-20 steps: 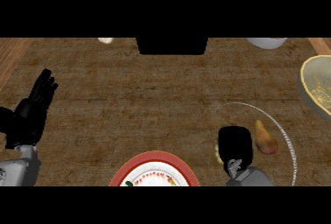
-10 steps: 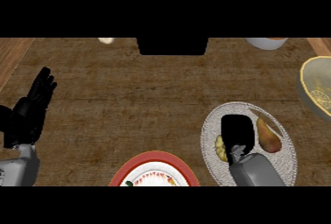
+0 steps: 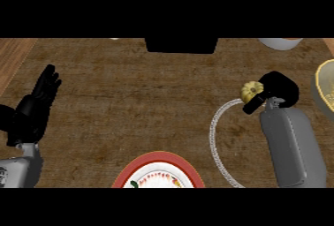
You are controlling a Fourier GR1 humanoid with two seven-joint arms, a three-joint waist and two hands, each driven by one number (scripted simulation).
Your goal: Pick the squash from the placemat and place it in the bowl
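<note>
The squash (image 3: 250, 90) is a small yellow ribbed fruit, held up beyond the placemat's far edge. My right hand (image 3: 277, 87) curls round it, thumb under it, and hides its right side. The round grey placemat (image 3: 217, 137) lies at the lower right, partly covered by my right forearm. The bowl (image 3: 324, 84), yellowish with a pale rim, shows partly at the right edge, just right of the hand. My left hand (image 3: 36, 108) rests open at the left edge, fingers up.
A red-rimmed plate (image 3: 160, 174) with a patterned centre sits at the bottom middle. A black object (image 3: 181, 45) stands at the far middle edge, and a pale cup or dish (image 3: 280, 43) at the far right. The counter's edge runs down the far left.
My right hand closed on the squash, lifted it off the placemat and moved it away and to the right, toward the bowl. The left hand stayed put.
</note>
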